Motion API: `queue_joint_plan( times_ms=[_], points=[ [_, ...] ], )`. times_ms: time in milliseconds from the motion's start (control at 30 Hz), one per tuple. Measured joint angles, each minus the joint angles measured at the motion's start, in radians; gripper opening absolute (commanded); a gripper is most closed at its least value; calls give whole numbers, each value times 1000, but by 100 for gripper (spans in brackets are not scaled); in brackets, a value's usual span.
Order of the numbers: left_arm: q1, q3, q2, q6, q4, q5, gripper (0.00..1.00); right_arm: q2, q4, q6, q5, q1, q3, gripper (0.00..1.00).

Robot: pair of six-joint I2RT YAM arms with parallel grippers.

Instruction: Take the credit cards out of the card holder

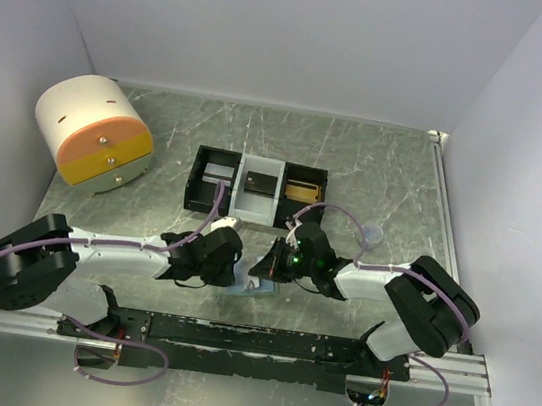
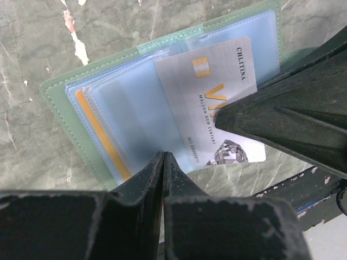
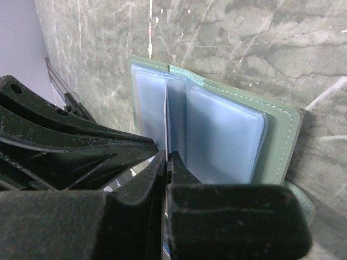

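Note:
The card holder (image 1: 250, 287) lies open at the table's front middle, between both grippers. In the left wrist view its sage-green border (image 2: 59, 108) frames pale blue sleeves; it also shows in the right wrist view (image 3: 279, 141). A silver credit card (image 2: 217, 81) sticks partly out of the holder's right side. An orange card edge (image 2: 100, 135) sits in a left sleeve. My right gripper (image 3: 167, 157) is shut on the silver card, seen edge-on (image 3: 165, 116). My left gripper (image 2: 164, 156) is shut, its tips resting on the holder's near edge.
A black-and-white three-compartment tray (image 1: 256, 189) stands behind the grippers. A round white and orange drawer unit (image 1: 94, 133) is at the back left. The black mounting rail (image 1: 232, 337) runs just in front of the holder. White walls enclose the table.

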Motion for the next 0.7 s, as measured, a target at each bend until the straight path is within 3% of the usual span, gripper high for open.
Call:
queue_joint_plan(
  times_ms=[433,700],
  points=[
    [0,0,-49,-3,-52,-31,17,-67,-74,-41,41,0,2,0],
    [0,24,-92,21,-130,-71,38,-181,-138,-116,87,0,18,0]
  ],
)
